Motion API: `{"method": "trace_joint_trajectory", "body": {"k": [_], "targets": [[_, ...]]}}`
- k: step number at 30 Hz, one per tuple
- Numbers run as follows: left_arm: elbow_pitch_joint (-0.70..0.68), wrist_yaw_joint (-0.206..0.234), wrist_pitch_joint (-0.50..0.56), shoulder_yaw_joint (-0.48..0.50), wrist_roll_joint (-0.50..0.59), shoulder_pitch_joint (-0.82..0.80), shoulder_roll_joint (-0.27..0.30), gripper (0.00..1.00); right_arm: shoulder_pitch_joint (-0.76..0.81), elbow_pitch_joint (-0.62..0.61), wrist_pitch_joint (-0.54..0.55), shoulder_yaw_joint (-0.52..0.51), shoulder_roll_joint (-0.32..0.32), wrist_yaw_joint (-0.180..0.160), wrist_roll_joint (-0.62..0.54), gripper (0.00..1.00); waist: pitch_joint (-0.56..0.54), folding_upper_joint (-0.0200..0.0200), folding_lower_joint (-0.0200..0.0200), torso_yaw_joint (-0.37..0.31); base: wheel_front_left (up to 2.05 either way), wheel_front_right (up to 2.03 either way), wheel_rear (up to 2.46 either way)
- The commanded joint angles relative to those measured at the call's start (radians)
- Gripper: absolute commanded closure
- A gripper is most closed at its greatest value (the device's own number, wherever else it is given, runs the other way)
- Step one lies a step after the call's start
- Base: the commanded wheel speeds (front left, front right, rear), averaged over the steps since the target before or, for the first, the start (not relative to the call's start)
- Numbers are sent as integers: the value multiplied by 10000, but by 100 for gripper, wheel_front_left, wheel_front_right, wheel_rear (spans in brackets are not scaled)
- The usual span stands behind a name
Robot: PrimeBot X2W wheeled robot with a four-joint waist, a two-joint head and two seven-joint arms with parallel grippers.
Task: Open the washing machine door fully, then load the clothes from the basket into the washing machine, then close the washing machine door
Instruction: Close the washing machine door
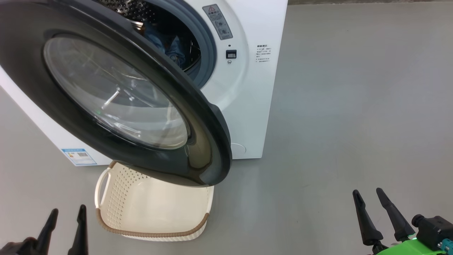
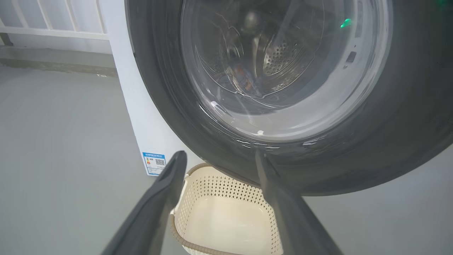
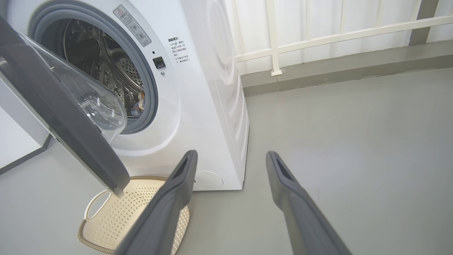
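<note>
The washing machine (image 1: 247,88) stands ahead with its door (image 1: 198,106) swung partway out, black rim toward me, glass bowl in its middle. Blue clothes (image 1: 170,42) lie inside the steel drum, also glimpsed past the gasket as clothes (image 3: 138,104). The cream basket (image 1: 152,209) sits on the floor under the door's lower edge and holds nothing. My left gripper (image 1: 67,216) is open at the lower left, short of the basket, with the door (image 2: 407,106) close before its fingers. My right gripper (image 1: 370,196) is open at the lower right, well clear of the machine (image 3: 198,88).
Grey floor (image 1: 354,106) stretches to the right of the machine. A white railing (image 3: 318,35) and a low kerb run behind it. A blue label sticker (image 1: 78,156) sits low on the machine's front.
</note>
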Motion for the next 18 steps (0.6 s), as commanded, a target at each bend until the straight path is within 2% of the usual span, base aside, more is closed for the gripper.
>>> {"method": "trace_joint_trajectory", "body": {"k": [1,8,16,17,18], "targets": [[-306,-17,-104,488,236,-117,87,0,-35,-234,-48,159,-135,27,20,0,-3,0,0,-14,0,0,0],[-146,-17,-104,654,846,45,-397,0,-27,-195,-48,238,-47,27,8,0,-13,0,0,-21,0,0,0],[-161,-17,-104,673,929,-25,-469,0,-59,-187,-48,309,-16,27,28,0,-35,0,0,52,0,0,0],[-169,-17,-104,680,922,-34,-475,0,-86,-215,-48,349,8,27,37,18,-44,0,0,69,0,0,0],[-177,-17,-104,670,917,-40,-481,0,-116,-260,-48,375,45,27,58,55,-54,0,0,88,0,0,0]]}}
